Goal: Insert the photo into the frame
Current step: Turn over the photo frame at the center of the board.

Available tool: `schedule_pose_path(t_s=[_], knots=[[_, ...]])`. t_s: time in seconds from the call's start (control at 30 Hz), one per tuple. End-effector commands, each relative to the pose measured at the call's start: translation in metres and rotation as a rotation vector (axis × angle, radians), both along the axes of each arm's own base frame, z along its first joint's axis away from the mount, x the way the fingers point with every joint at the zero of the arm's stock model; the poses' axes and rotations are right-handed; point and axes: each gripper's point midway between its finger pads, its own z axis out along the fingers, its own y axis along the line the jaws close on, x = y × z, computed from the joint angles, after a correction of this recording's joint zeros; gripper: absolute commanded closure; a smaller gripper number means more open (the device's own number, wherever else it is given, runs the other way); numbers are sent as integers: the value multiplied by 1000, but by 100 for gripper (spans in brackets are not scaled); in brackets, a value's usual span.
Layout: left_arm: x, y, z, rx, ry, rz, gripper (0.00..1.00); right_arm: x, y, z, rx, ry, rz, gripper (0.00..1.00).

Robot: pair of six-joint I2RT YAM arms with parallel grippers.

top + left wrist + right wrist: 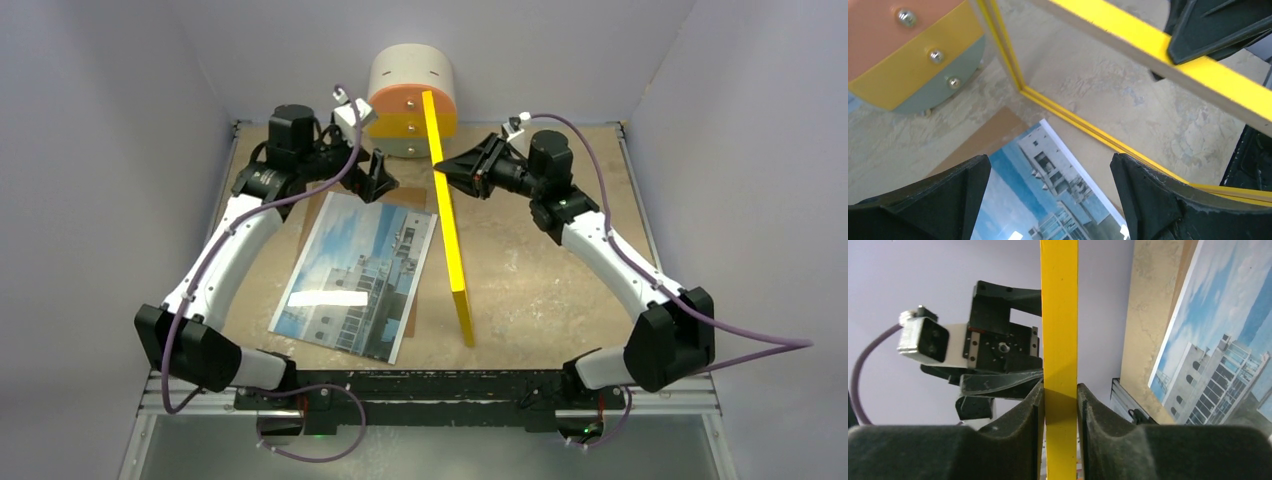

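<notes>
The photo, a glossy print of a white building under blue sky, lies face up left of centre on a brown board. The frame, thin and yellow, stands on its long edge beside the photo's right side. My right gripper is shut on its upper rail, and the right wrist view shows the yellow rail pinched between the pads at the right gripper. My left gripper hangs open over the photo's far end. In the left wrist view the left gripper holds nothing, with the photo below it.
A white cylinder with an orange, yellow and grey face stands at the back, just behind the frame's far end. Grey walls enclose the table on three sides. The brown board sticks out past the photo's far edge.
</notes>
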Motion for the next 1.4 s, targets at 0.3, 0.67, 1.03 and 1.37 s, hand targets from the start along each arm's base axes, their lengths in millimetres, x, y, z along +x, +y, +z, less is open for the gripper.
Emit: schedule_pose_path(t_s=[0.3, 0.67, 1.03, 1.37], knots=[[16, -109, 35, -6, -89, -109, 0, -2, -58, -13, -346, -84, -8, 31], [32, -114, 12, 34, -47, -82, 0, -3, -93, 3, -591, -190, -68, 32], [35, -112, -16, 92, -37, -57, 0, -7, -96, 12, -632, -222, -45, 35], [53, -153, 4, 73, -48, -81, 0, -18, -91, 26, -574, -253, -31, 30]])
